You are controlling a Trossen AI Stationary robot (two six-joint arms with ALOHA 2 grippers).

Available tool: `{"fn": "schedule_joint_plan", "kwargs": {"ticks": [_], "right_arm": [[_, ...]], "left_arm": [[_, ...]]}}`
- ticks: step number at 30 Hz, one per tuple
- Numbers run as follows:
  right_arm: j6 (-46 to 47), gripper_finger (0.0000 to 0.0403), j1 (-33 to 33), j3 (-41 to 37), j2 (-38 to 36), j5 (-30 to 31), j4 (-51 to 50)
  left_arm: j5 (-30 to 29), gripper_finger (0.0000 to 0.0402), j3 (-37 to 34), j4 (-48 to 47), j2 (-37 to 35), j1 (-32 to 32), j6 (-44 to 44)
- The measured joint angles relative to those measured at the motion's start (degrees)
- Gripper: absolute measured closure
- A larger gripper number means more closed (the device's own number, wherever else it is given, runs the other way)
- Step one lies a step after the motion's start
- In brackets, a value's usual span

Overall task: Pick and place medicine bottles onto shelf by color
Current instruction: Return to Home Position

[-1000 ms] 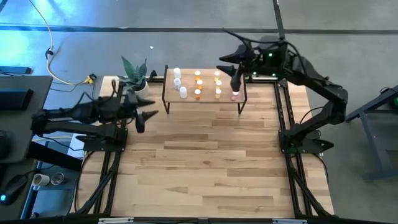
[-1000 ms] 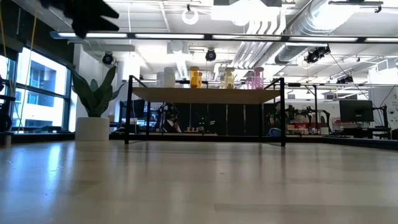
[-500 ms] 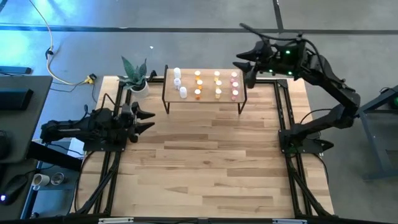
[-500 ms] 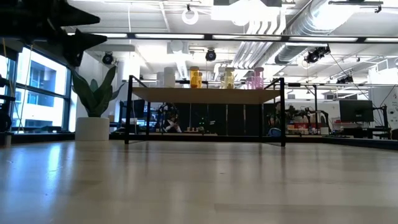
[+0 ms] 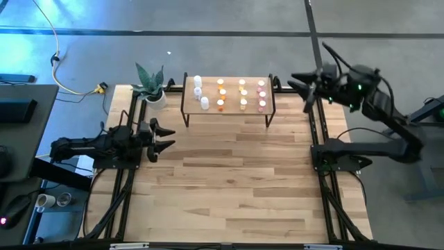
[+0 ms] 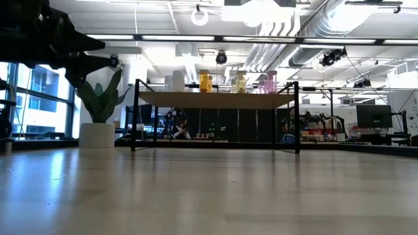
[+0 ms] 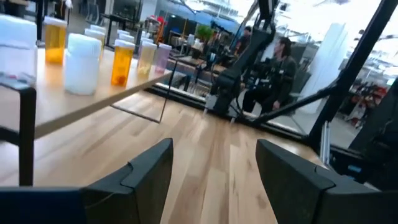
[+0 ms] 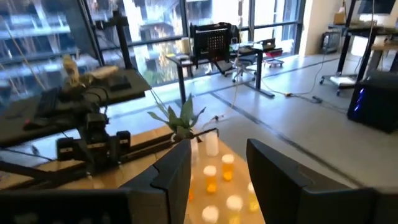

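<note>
At the bench's (image 5: 229, 182) left edge my left end effector (image 5: 165, 136) hovers spread and empty near the potted plant (image 5: 148, 85); farther right the shelf (image 5: 231, 110) carries white, orange-yellow and pink medicine bottles (image 5: 243, 93) in columns, and my right end effector (image 5: 303, 89), likewise parted and empty, hangs near its right end, clear of it. Likely hazard: a low swing on either side could clip the plant or the shelf, and the jolt would topple the light, close-set bottles. Bench top is striped pale wood; around it lies grey floor (image 5: 208, 48), and beyond, a bright hall with windows (image 6: 32, 98) and ceiling ducts (image 6: 287, 39).
</note>
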Motion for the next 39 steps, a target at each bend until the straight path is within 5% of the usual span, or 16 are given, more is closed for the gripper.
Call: {"fn": "schedule_joint_plan", "kwargs": {"ticks": [19,30,39], "right_arm": [[16.80,0.0256,0.00,-51.12,-31.78,-1.95,21.05],[19.63,0.0256,0.00,-65.16,-40.22,-6.34,25.16],[20.42,0.0256,0.00,-69.38,-44.86,-8.35,27.25]], "left_arm": [[-0.74,0.0181,-0.33,0.88,0.50,0.00,3.55],[-0.74,0.0181,-0.33,0.84,0.50,0.00,3.55],[-0.72,0.0181,-0.33,0.83,0.50,0.00,3.55]]}}
